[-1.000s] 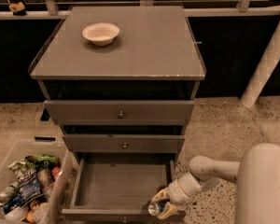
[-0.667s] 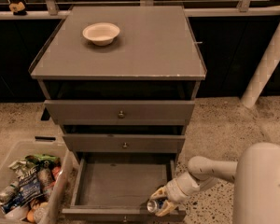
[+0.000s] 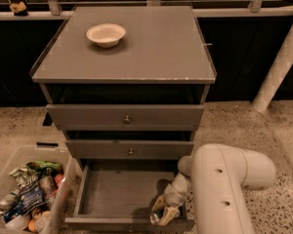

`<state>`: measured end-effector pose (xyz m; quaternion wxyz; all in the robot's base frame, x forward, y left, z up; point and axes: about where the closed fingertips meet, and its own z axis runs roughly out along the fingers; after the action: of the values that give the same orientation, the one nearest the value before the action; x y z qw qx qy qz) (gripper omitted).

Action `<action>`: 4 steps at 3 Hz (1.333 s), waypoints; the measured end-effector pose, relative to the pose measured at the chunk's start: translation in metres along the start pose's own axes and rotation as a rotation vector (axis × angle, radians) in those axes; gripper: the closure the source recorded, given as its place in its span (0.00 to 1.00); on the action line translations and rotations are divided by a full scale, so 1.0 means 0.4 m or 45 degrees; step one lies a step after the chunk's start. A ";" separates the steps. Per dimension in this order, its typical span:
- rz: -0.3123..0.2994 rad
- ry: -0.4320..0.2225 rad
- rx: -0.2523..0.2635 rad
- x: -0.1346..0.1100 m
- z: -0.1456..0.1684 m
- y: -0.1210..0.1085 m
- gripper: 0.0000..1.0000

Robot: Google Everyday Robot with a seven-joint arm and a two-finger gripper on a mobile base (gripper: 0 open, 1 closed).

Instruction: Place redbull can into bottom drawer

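The bottom drawer (image 3: 118, 193) is pulled open, and its grey floor is bare on the left and middle. My gripper (image 3: 163, 212) reaches down into the drawer's front right corner. Its pale fingers (image 3: 169, 215) are shut on the redbull can (image 3: 155, 218). Only the can's shiny end shows, low over the drawer floor by the front wall. My white arm (image 3: 219, 189) covers the drawer's right side.
A cream bowl (image 3: 106, 34) sits on the cabinet top. The two upper drawers (image 3: 127, 117) are shut, with brass knobs. A clear bin of snack packets (image 3: 27, 196) stands on the floor left of the drawer. A white post (image 3: 278, 62) rises at the right.
My gripper has moved left and further down into the drawer with the can. The arm now fills more of the lower right view.
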<state>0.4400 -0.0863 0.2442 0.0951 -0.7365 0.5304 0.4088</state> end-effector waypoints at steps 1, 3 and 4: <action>-0.082 0.006 -0.055 -0.021 -0.028 -0.042 1.00; -0.093 0.040 -0.011 -0.025 -0.030 -0.045 1.00; -0.169 0.107 0.106 -0.051 -0.066 -0.033 1.00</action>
<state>0.4624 -0.0814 0.2718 0.1302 -0.7819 0.5006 0.3480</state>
